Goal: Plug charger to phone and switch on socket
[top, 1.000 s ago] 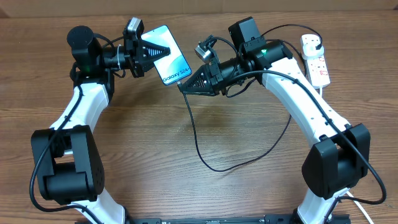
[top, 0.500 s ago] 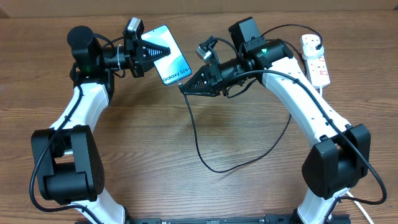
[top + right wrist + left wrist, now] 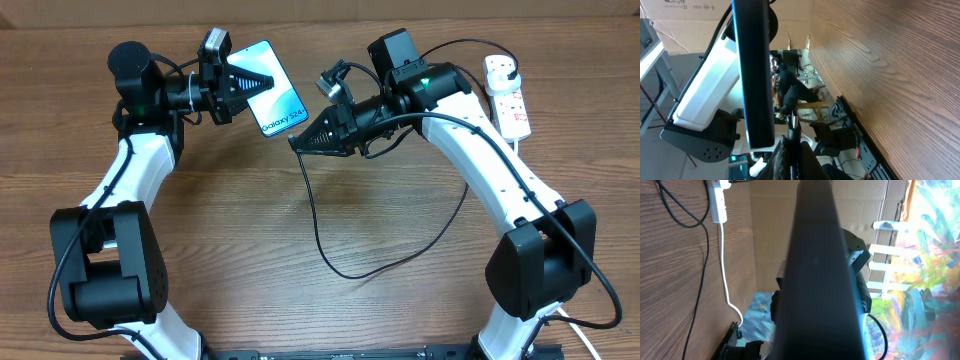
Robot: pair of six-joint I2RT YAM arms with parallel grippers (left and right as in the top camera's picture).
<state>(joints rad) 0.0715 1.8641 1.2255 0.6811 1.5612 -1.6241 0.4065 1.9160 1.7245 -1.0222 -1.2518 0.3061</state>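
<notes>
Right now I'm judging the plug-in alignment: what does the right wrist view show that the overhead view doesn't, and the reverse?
Only right wrist: the phone edge-on, with the charger tip close beside its end. Only overhead: the socket, the phone's blue screen, and the left gripper holding it. Both: phone, charger, the right gripper on the charger, and the wooden table.

Left pincer [image 3: 262,82] clamped; right pincer [image 3: 297,143] clamped
</notes>
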